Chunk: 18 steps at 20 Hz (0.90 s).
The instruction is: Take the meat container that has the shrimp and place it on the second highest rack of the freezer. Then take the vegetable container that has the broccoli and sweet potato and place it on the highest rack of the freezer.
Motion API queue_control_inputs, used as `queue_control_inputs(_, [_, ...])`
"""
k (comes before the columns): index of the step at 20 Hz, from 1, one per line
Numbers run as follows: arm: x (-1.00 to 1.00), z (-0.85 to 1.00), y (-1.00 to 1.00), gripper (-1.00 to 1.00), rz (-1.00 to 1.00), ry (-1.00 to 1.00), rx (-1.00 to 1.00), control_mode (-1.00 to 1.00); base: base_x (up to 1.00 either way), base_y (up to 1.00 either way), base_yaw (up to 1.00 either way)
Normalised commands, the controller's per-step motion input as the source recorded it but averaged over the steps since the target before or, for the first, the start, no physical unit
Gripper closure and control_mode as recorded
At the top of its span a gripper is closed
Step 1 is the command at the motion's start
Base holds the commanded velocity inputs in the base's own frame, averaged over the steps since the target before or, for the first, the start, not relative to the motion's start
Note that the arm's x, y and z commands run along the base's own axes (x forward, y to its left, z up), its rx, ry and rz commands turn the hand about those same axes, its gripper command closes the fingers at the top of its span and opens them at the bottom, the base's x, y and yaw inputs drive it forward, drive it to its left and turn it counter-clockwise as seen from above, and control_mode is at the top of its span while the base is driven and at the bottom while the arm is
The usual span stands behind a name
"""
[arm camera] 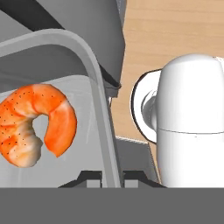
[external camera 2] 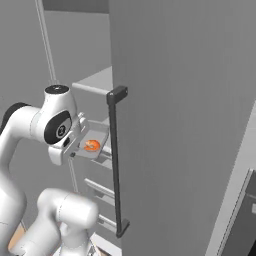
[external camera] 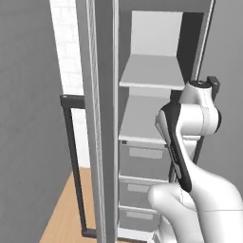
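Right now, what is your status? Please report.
Tool shut on the meat container rim. Shrimp inside, container held up at the open freezer shelves, not yet set down. Nothing seen blocking the racks.

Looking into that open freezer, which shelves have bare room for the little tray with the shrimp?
Both shelves look bare: the highest rack under the freezer roof, and the second highest rack just above the drawers. It is tight by the black handle, where the gripper holds the meat container with the shrimp.

Even, flat rendered light; soft shadows.
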Motion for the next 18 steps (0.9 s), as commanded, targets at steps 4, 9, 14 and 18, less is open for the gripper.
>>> queue_control_inputs(4, [0.00,0.00,0.00,1.00,0.00,0.00,0.00,1.00,0.39,0.22,-0.30])
queue_control_inputs(9, [0.00,0.00,0.00,1.00,0.00,0.00,0.00,1.00,0.30,0.47,-0.23])
queue_control_inputs(14, [0.00,0.00,0.00,1.00,0.00,0.00,0.00,1.00,0.18,0.44,-0.12])
queue_control_inputs(18, [0.00,0.00,0.00,1.00,0.00,0.00,0.00,1.00,0.23,0.38,-0.12])
